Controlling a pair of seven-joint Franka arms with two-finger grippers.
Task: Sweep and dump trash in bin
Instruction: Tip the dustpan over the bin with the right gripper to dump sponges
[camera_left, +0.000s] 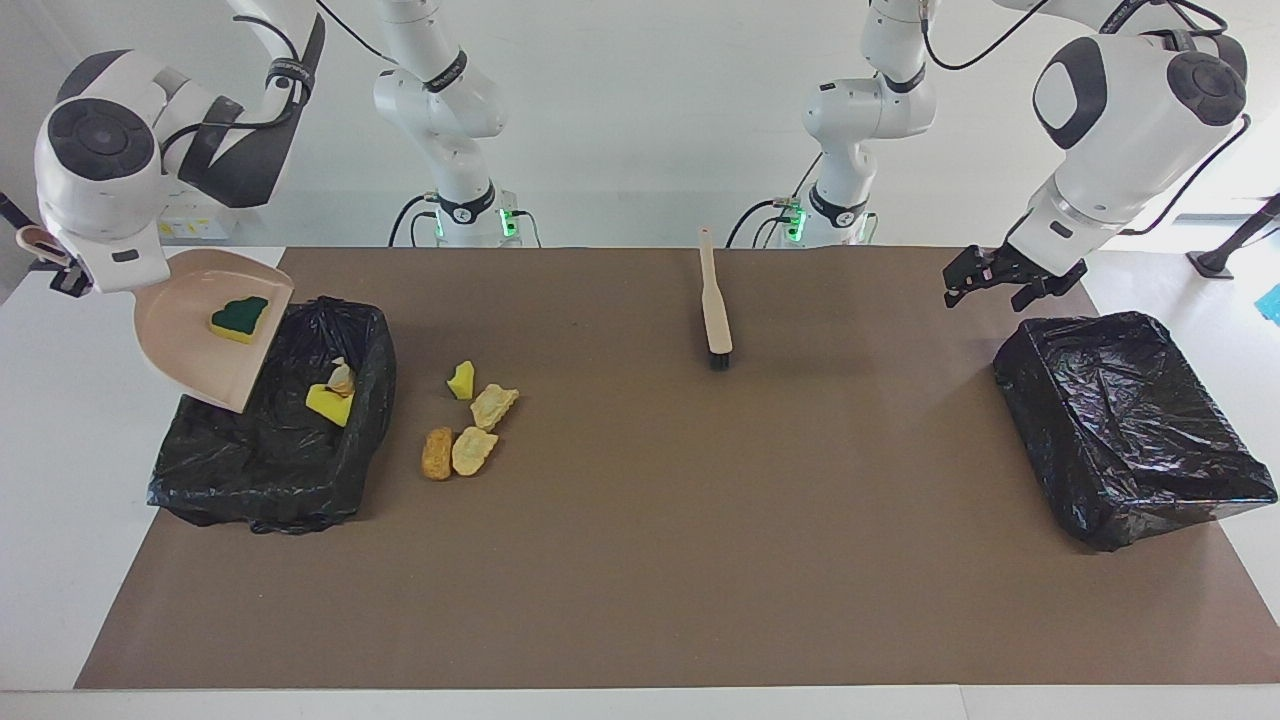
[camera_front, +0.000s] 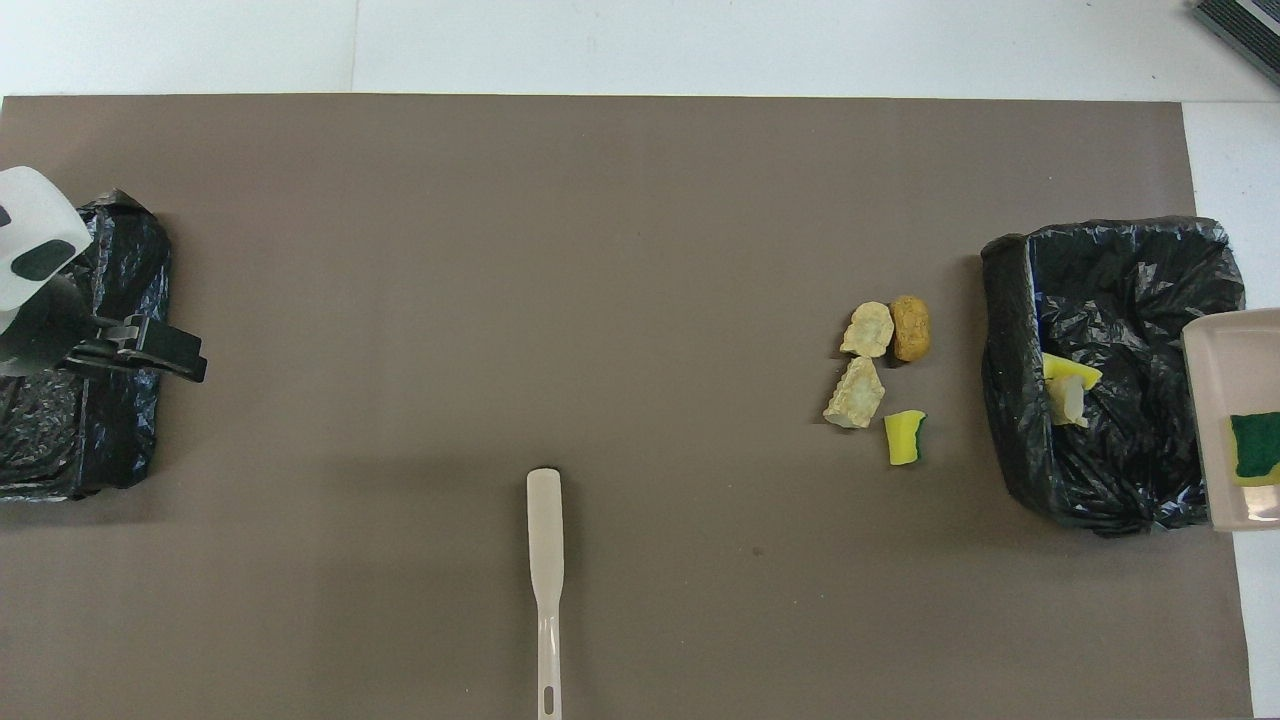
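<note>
Right gripper (camera_left: 62, 282) fingers clamp the tilted dustpan (camera_left: 190, 345) handle; left gripper (camera_left: 1008, 282) fingers apart, holding nothing

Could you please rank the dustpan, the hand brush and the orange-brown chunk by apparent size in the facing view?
1. dustpan, though it is raised, so nearness may inflate it
2. hand brush
3. orange-brown chunk

The right gripper (camera_left: 62, 278) grips the handle of the tilted dustpan (camera_left: 190, 350), whose mouth hangs over the black-lined bin (camera_left: 270, 470) below the closed jaws. A green-topped sponge (camera_left: 240, 316) clings to the pan; a yellow piece (camera_left: 329, 404) lies in the bin. The left gripper (camera_left: 1005, 280) hovers, spread, just above the covered bin (camera_left: 1130, 430).
</note>
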